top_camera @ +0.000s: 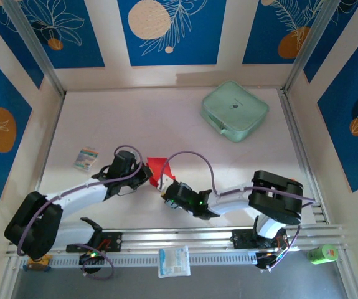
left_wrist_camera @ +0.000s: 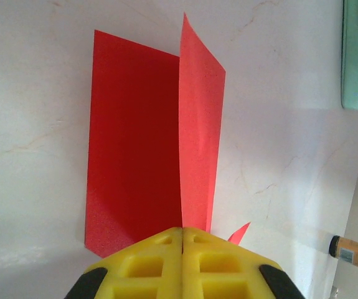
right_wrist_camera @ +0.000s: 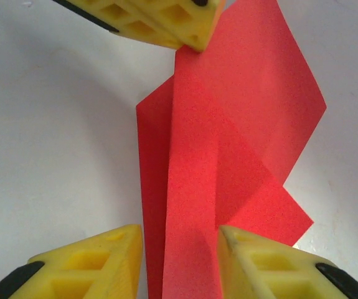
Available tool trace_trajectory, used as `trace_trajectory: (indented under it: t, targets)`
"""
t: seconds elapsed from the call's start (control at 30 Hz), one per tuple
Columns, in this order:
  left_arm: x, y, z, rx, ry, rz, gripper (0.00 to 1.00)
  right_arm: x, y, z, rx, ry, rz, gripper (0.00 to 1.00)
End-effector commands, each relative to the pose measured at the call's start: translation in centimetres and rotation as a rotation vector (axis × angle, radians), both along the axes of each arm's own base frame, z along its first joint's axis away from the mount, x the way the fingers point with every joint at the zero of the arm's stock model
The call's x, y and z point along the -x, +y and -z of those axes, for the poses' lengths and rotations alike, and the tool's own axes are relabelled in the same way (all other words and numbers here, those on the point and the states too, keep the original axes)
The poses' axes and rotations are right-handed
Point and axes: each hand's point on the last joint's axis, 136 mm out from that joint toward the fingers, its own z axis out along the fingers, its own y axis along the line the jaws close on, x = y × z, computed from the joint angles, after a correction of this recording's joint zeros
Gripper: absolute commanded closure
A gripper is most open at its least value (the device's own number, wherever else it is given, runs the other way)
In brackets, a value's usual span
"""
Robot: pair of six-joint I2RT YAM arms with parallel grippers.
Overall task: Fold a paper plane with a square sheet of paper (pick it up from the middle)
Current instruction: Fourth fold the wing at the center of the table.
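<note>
The square sheet of paper (top_camera: 159, 167) is bright red and partly folded, held between both grippers just above the table's middle. In the left wrist view one half of the paper (left_wrist_camera: 135, 143) lies flat while a flap stands upright along a crease. My left gripper (left_wrist_camera: 182, 233) is shut on the paper's near edge at that crease. My right gripper (right_wrist_camera: 180, 240) is open, and the creased paper (right_wrist_camera: 228, 137) runs between its spread yellow fingers (right_wrist_camera: 85, 265). The left gripper's fingertips (right_wrist_camera: 160, 18) pinch the far end. The paper plane is still unfinished.
A mint-green zip case (top_camera: 235, 110) lies at the back right. A small white printed packet (top_camera: 86, 158) sits left of the left arm. Another packet (top_camera: 174, 261) and a green bottle (top_camera: 323, 253) rest along the near rail. Patterned walls enclose the table.
</note>
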Motion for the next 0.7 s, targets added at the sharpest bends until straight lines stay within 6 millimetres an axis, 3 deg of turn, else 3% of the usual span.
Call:
trace_trajectory:
  t: [0.0,0.27,0.5,0.67]
  targets:
    - [-0.5,-0.6,-1.1,-0.006,-0.022,0.026,1.00,-1.0,0.8,-0.5,0.001,-0.049,0.007,0.64]
    - [-0.5,-0.5,-1.5,-0.033,-0.029,0.046,1.00,-1.4,0.4,-0.1,0.008,-0.029,0.057,0.67]
    - [-0.3,-0.5,-1.3,-0.038,-0.021,0.050,1.00,-1.3,0.0,-0.2,-0.025,0.004,0.078,0.80]
    - [-0.3,-0.4,-1.2,-0.053,-0.012,0.056,0.94,-1.2,-0.1,0.1,-0.039,0.044,0.082,0.85]
